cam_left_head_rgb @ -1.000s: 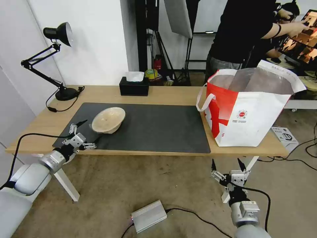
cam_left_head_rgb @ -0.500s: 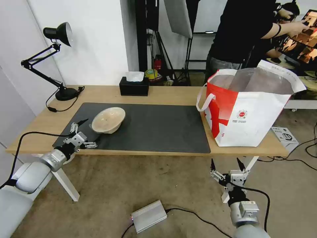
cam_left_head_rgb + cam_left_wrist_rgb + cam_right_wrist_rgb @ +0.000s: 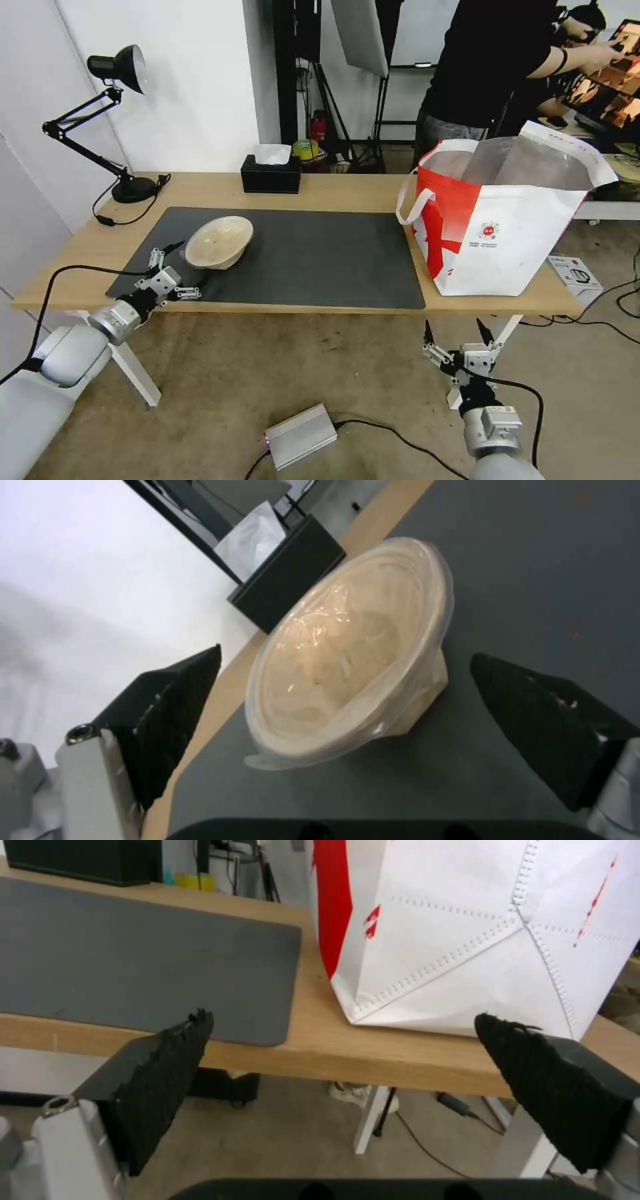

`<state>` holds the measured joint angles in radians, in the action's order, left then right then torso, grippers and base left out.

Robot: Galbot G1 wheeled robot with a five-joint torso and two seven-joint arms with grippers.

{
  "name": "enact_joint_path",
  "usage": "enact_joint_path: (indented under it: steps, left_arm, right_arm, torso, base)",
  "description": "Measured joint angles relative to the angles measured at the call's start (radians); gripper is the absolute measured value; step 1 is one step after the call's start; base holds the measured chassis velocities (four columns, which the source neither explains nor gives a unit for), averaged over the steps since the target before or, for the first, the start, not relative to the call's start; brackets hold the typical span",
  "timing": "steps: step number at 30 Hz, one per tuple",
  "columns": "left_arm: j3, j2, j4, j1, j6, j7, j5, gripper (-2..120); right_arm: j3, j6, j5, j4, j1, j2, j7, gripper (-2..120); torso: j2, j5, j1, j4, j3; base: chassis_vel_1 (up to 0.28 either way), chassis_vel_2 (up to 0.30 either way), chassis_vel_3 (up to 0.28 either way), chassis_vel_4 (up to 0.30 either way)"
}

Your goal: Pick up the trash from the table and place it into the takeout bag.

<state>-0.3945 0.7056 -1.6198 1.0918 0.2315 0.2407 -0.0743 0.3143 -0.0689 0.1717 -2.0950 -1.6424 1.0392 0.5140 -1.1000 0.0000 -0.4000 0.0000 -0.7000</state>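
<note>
— Beige paper bowl [image 3: 219,242] is lying tilted on the grey mat [image 3: 313,260], just ahead of the left gripper [image 3: 181,268].
— Touching?
— No; its fingers are spreading wide, holding nothing. The right gripper [image 3: 455,333] is held open in front of the table [image 3: 333,190] edge.

My left pincer's [image 3: 347,705] matt black pads face the glossy film-wrapped paper bowl [image 3: 347,655] on a matt grey mat [image 3: 533,580]; wood-grain counter [image 3: 333,190].

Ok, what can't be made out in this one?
- Takeout bag: head view, its walls hide whatever lies inside.
- Paper bowl: left wrist view, the film over it blurs what it holds.
- Bag logo: head view, print too small to read.
- Table: right wrist view, cut off by the edges.
</note>
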Motion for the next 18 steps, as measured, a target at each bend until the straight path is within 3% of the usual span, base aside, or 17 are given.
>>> enact_joint_path:
  steps: [18]
  left_arm:
    - [0.048, 0.001, 0.059, -0.062, 0.007, 0.002, -0.001, 100]
  right_arm:
    - [-0.006, 0.001, -0.004, 0.010, 0.010, 0.007, 0.000, 100]
  torso:
    - [0.000, 0.0000, 0.000, 0.0000, 0.000]
  base:
    - [0.000, 0.000, 0.000, 0.000]
